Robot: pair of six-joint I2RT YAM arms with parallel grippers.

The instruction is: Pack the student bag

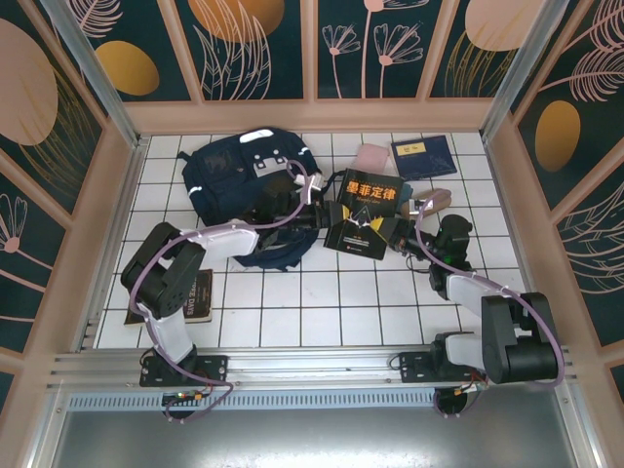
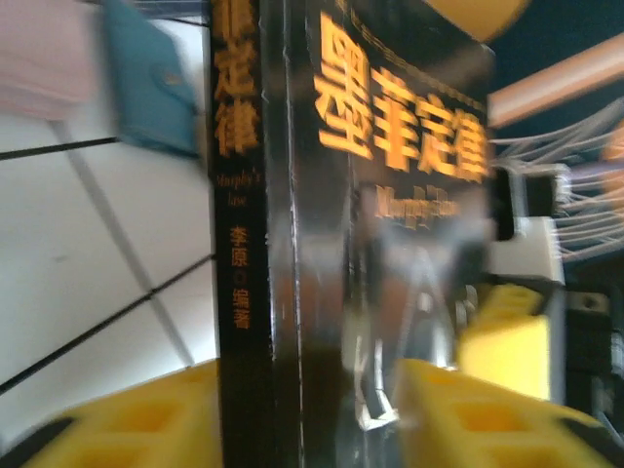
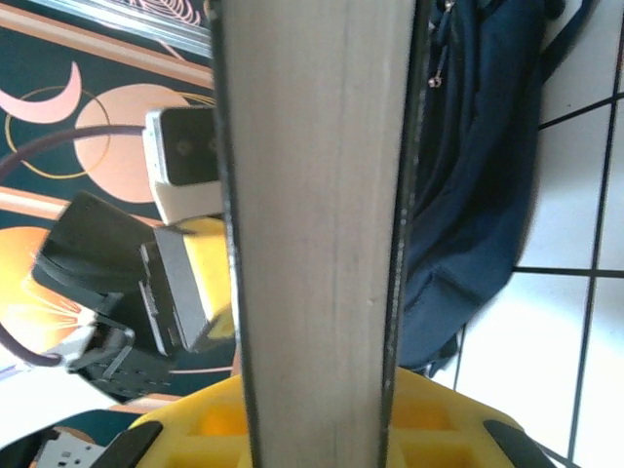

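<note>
Bag (image 1: 234,175) lies beside my left gripper (image 1: 324,211), whose hold on the book (image 1: 367,207) I cannot tell; my right gripper (image 1: 403,234) clamps it.

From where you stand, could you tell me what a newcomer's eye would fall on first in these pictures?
Most likely the black book with orange lettering, tilted up at mid-table between the left hand and the right hand. Next, the big navy student bag lying just behind and left of it.
</note>
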